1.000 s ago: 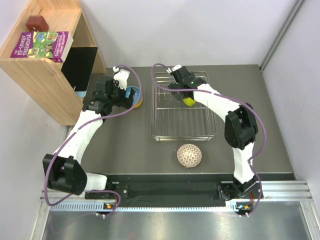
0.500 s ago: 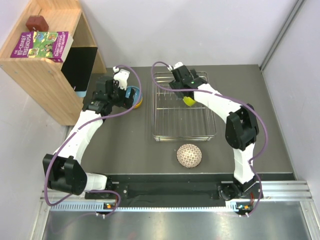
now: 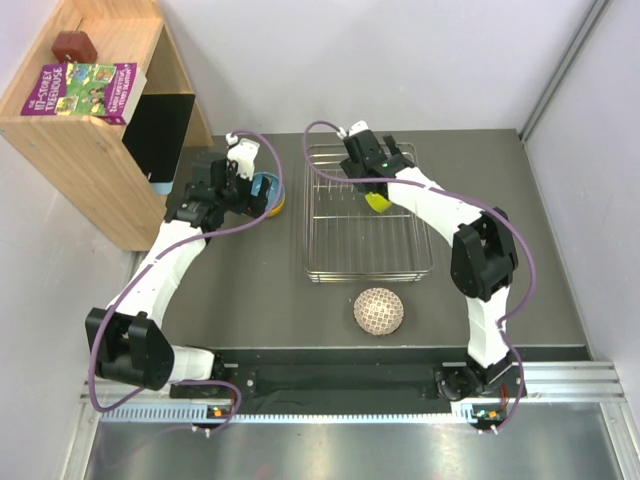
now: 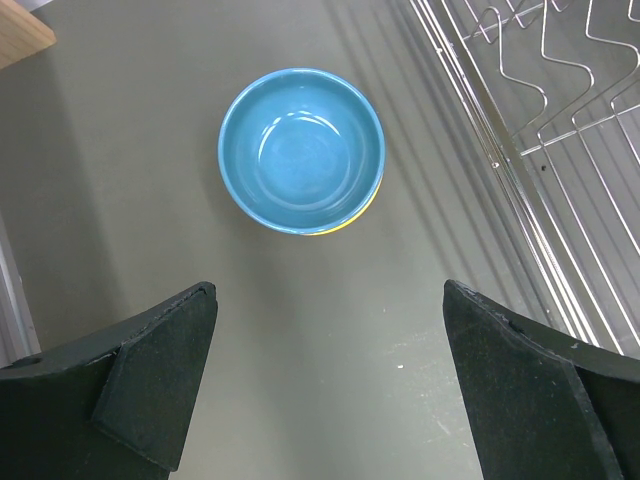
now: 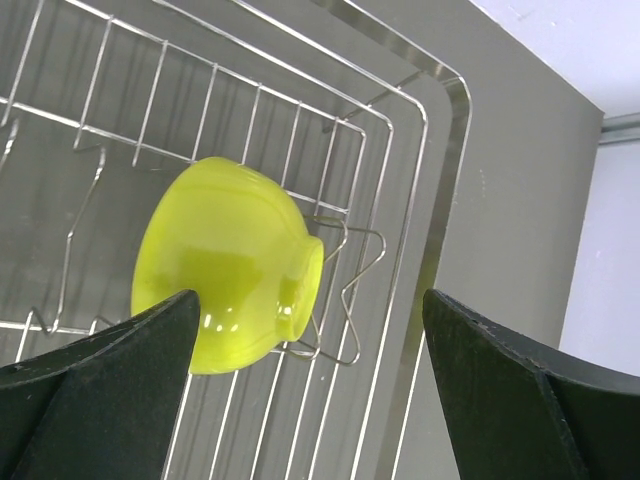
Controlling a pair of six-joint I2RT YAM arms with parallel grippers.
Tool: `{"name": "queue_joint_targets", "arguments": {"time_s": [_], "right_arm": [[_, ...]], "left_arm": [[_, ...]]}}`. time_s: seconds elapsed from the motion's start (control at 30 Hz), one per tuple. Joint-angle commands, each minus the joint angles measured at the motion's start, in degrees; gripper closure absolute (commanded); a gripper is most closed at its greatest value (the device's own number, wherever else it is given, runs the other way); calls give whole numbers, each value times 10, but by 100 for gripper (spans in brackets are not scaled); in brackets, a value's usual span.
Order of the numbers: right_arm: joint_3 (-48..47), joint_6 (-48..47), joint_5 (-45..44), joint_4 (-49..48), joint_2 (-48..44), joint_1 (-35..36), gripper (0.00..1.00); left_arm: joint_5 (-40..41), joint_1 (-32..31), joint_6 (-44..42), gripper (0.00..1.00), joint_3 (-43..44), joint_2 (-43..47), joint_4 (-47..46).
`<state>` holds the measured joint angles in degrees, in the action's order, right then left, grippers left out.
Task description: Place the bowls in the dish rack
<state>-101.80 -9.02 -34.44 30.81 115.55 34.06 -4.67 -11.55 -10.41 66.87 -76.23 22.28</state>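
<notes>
Yellow-green bowl (image 5: 225, 265) lies on its side in the dish rack (image 5: 446, 200), left claw (image 4: 328, 290) and right claw (image 5: 310, 295) released.

On my right wrist view the yellow-green bowl (image 5: 225, 265) is smooth and glossy, like glazed ceramic or hard plastic; I cannot tell which. The rack (image 3: 360, 235) is thin, bright, shiny metal wire. The blue bowl (image 4: 301, 150), upper centre of the left wrist view, is equally glossy, with light glints inside. The table (image 4: 130, 150) is matt dark grey. The left fingers (image 4: 150, 390) look matt black, faintly grainy. Upper left in the overhead view, the shelf (image 3: 95, 150) is pale wood.
</notes>
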Motion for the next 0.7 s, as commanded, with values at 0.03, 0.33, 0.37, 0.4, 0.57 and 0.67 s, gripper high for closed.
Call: {"name": "queue_joint_targets", "arguments": {"time_s": [0.03,0.33,0.37,0.4,0.57,0.67], "right_arm": [[-9,-10,-45,-15,-19,-11,9],[2,-17,-43,-14,-21,-33,9],[5,-18,-41,-13,-21,-35,9],[5,-18,-38,-12,-19,-39,9],[15,-14,-37,2,-10,-46,9],[32,-13,-34,-6,-14,-51,9]], "left_arm": [[-3,3,7,1,-1,20,-22],[-3,4,6,1,0,18,-22],[-3,3,6,1,1,18,-22],[-3,3,6,1,1,17,-22],[-3,3,6,1,4,16,-19],[-3,4,5,1,3,16,-20]]}}
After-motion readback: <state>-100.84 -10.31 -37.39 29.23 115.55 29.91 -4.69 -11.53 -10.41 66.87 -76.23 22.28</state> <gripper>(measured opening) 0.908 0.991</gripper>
